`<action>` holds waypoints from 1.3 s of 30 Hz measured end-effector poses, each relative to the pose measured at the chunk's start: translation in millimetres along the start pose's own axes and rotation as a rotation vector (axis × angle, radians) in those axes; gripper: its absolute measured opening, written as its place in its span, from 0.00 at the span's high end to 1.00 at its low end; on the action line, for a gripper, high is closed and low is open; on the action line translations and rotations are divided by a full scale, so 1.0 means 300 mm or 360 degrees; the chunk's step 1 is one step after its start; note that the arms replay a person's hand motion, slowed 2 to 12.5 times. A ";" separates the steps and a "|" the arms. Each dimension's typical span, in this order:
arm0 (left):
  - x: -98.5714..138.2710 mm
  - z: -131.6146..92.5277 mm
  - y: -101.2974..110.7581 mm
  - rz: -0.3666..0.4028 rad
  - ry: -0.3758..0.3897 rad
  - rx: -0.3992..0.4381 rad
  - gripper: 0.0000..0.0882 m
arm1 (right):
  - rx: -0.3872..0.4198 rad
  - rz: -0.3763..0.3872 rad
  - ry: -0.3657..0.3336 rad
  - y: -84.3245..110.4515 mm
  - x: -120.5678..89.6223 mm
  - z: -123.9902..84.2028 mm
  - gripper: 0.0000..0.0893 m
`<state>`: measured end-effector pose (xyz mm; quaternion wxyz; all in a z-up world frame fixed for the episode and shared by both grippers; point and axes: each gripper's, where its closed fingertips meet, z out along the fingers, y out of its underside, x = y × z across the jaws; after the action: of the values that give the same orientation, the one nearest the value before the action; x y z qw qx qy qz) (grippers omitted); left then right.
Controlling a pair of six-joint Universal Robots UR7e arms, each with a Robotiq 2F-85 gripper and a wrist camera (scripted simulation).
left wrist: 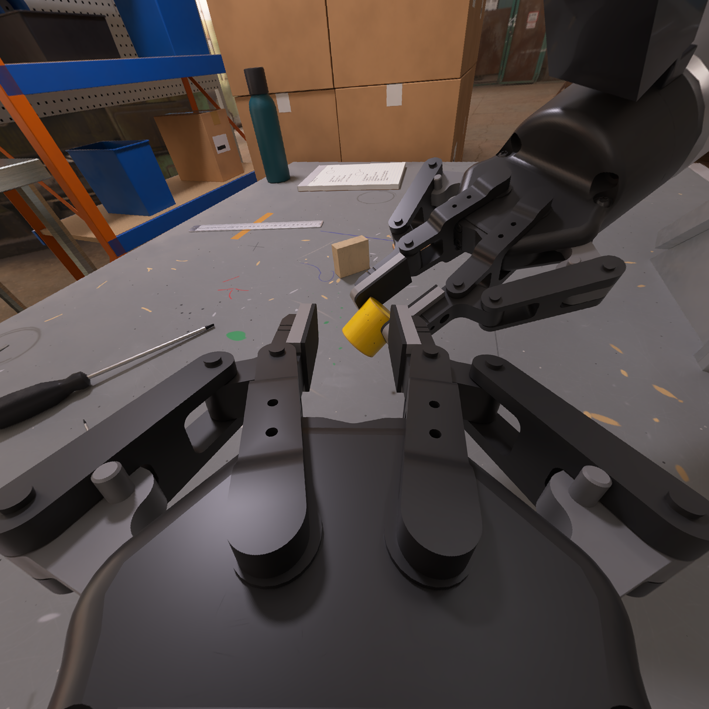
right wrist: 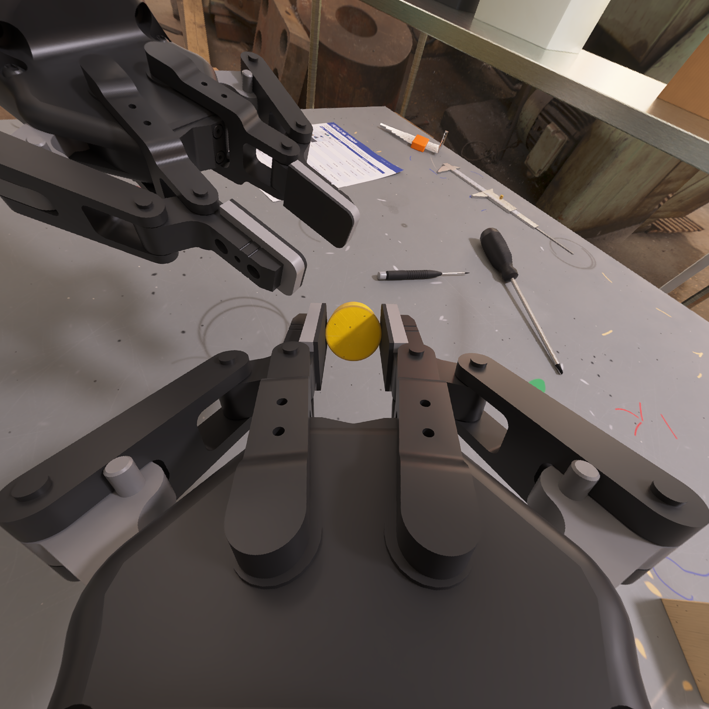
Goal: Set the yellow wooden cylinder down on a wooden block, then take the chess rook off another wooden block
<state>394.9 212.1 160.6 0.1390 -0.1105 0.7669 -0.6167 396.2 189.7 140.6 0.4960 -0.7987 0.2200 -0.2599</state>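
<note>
My right gripper [right wrist: 353, 333] is shut on the yellow wooden cylinder [right wrist: 353, 330], gripping its curved side and holding it above the grey table [right wrist: 460, 345]. In the left wrist view the cylinder [left wrist: 364, 330] hangs in the right gripper [left wrist: 378, 314], just beyond my left gripper's right fingertip. My left gripper [left wrist: 353, 330] is open and empty; in the right wrist view it [right wrist: 318, 249] sits up and left of the cylinder, apart from it. One wooden block [left wrist: 350, 255] stands on the table behind the cylinder. No chess rook is in view.
A large screwdriver [right wrist: 498, 253] and a small one [right wrist: 414, 274] lie on the table to the right. A ruler [left wrist: 257, 226], notepad [left wrist: 353, 176] and teal bottle [left wrist: 266, 126] stand farther back. A printed sheet [right wrist: 353, 157], caliper [right wrist: 495, 195] and orange-collared tool [right wrist: 420, 142] lie beyond.
</note>
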 end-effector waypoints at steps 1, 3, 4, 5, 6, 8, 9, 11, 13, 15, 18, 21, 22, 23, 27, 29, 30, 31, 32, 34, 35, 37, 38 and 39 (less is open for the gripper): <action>0.000 0.000 0.000 0.0000 -0.0001 -0.0001 0.62 | -0.0001 -0.0005 0.0002 0.000 0.000 0.000 0.72; 0.000 0.001 0.001 0.0000 -0.0005 -0.0004 0.62 | -0.0003 -0.0025 0.0011 0.000 0.000 -0.001 0.72; 0.000 0.001 0.000 -0.0001 -0.0007 -0.0004 0.62 | -0.0005 -0.0042 0.0018 -0.001 -0.001 -0.001 0.72; 0.000 0.002 0.000 -0.0001 -0.0009 -0.0005 0.62 | -0.0007 -0.0064 0.0027 -0.001 -0.002 -0.001 0.72; 0.000 0.002 0.000 -0.0003 -0.0011 -0.0006 0.62 | -0.0011 -0.0094 0.0041 -0.001 0.000 -0.002 0.72; 0.001 0.004 -0.001 -0.0005 -0.0015 -0.0009 0.62 | -0.0023 -0.0169 0.0078 0.001 0.005 -0.002 0.72; 0.001 0.005 0.000 -0.0004 -0.0018 -0.0012 0.62 | -0.0032 -0.0209 0.0100 0.002 0.009 -0.002 0.72; 0.002 0.007 0.002 -0.0001 -0.0026 -0.0020 0.62 | -0.0053 -0.0286 0.0148 0.004 0.021 -0.003 0.72; 0.001 0.007 0.004 0.0009 -0.0039 -0.0026 0.62 | -0.0071 -0.0339 0.0186 0.005 0.029 -0.004 0.72; 0.000 0.008 0.004 0.0014 -0.0050 -0.0027 0.62 | -0.0082 -0.0373 0.0214 0.005 0.035 -0.004 0.72; 0.000 0.010 0.000 -0.0001 -0.0059 -0.0020 0.62 | -0.0089 -0.0410 0.0244 0.004 0.037 -0.004 0.72; 0.002 0.013 -0.005 -0.0039 -0.0060 -0.0010 0.62 | -0.0100 -0.0458 0.0272 0.004 0.041 -0.004 0.72; 0.002 0.014 -0.007 -0.0051 -0.0062 -0.0008 0.62 | -0.0106 -0.0476 0.0282 0.005 0.044 -0.005 0.72; 0.003 0.016 -0.008 -0.0060 -0.0063 -0.0007 0.62 | -0.0113 -0.0494 0.0292 0.006 0.046 -0.005 0.72; 0.002 0.019 -0.009 -0.0079 -0.0080 -0.0008 0.62 | -0.0133 -0.0548 0.0324 0.008 0.056 -0.007 0.72; 0.002 0.020 -0.012 -0.0084 -0.0089 -0.0003 0.62 | -0.0138 -0.0563 0.0336 0.008 0.060 -0.008 0.72; 0.002 0.021 -0.014 -0.0091 -0.0091 -0.0001 0.62 | -0.0141 -0.0566 0.0342 0.008 0.062 -0.009 0.72; 0.002 0.021 -0.015 -0.0099 -0.0094 0.0002 0.62 | -0.0143 -0.0567 0.0347 0.008 0.064 -0.009 0.72; 0.002 0.021 -0.016 -0.0108 -0.0096 0.0005 0.62 | -0.0144 -0.0566 0.0351 0.008 0.067 -0.011 0.72; 0.000 0.021 -0.022 -0.0126 -0.0105 0.0018 0.67 | -0.0144 -0.0561 0.0358 0.008 0.073 -0.013 0.72; -0.002 0.020 -0.026 -0.0134 -0.0111 0.0026 0.72 | -0.0142 -0.0558 0.0360 0.007 0.076 -0.015 0.72; -0.008 0.015 -0.034 -0.0144 -0.0127 0.0040 0.79 | -0.0130 -0.0551 0.0361 0.005 0.080 -0.017 0.72; -0.012 0.013 -0.038 -0.0148 -0.0134 0.0047 0.81 | -0.0123 -0.0547 0.0361 0.003 0.081 -0.018 0.72; -0.013 0.012 -0.041 -0.0152 -0.0134 0.0052 0.82 | -0.0116 -0.0541 0.0359 0.001 0.082 -0.019 0.72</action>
<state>399.8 207.6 172.1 0.1431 -0.1705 0.7441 -0.6299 411.5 170.7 147.3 0.3879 -0.8077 0.1454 -0.4196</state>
